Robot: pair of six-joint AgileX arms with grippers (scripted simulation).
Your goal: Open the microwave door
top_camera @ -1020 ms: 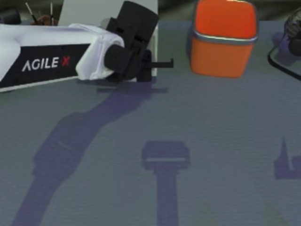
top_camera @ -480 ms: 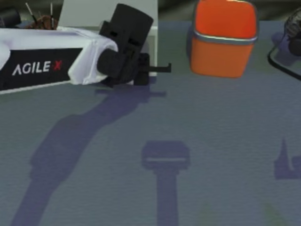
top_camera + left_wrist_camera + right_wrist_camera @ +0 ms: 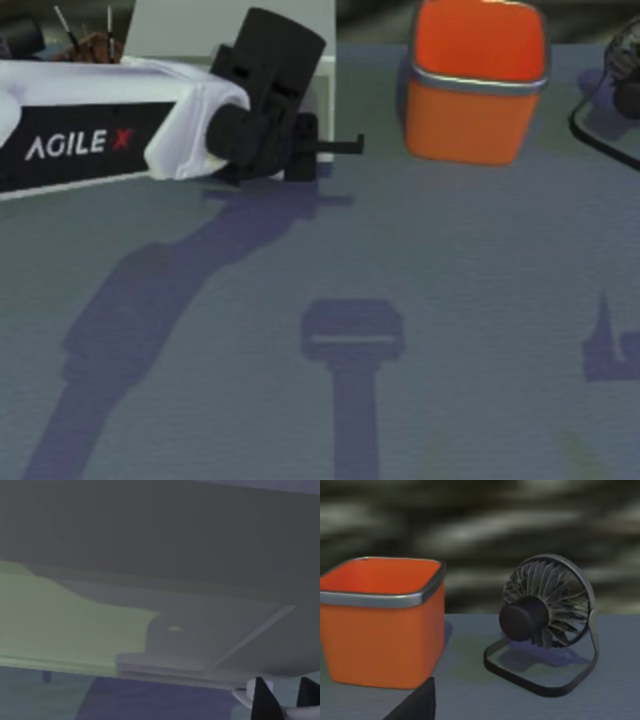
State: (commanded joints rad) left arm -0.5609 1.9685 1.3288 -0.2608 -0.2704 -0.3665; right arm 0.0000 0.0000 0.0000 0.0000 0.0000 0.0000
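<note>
So the left gripper point(image 3: 345, 146) sits at the front right corner of the microwave point(image 3: 190, 25), far-left part of the bench point(image 3: 450, 300). Fingers point(image 3: 262, 702) look narrow in the wrist view, close together with something pale between them, maybe the door handle, but I cannot tell if they actually clamp it. In the top view one thin finger pokes out toward the orange bin point(image 3: 478, 80), not touching it. Door point(image 3: 165, 580) fills the left wrist view, greyish window very near the camera; how far it is swung, cannot tell. Right gripper barely visible; its wrist camera faces the bin and a black fan point(image 3: 547, 615) at far right.

Risks, my guess: if the grip on the handle is shallow, pulling could slip the fingers off. A straight pull instead of an arc may drag the whole microwave. A wide swing could bump the bin.
</note>
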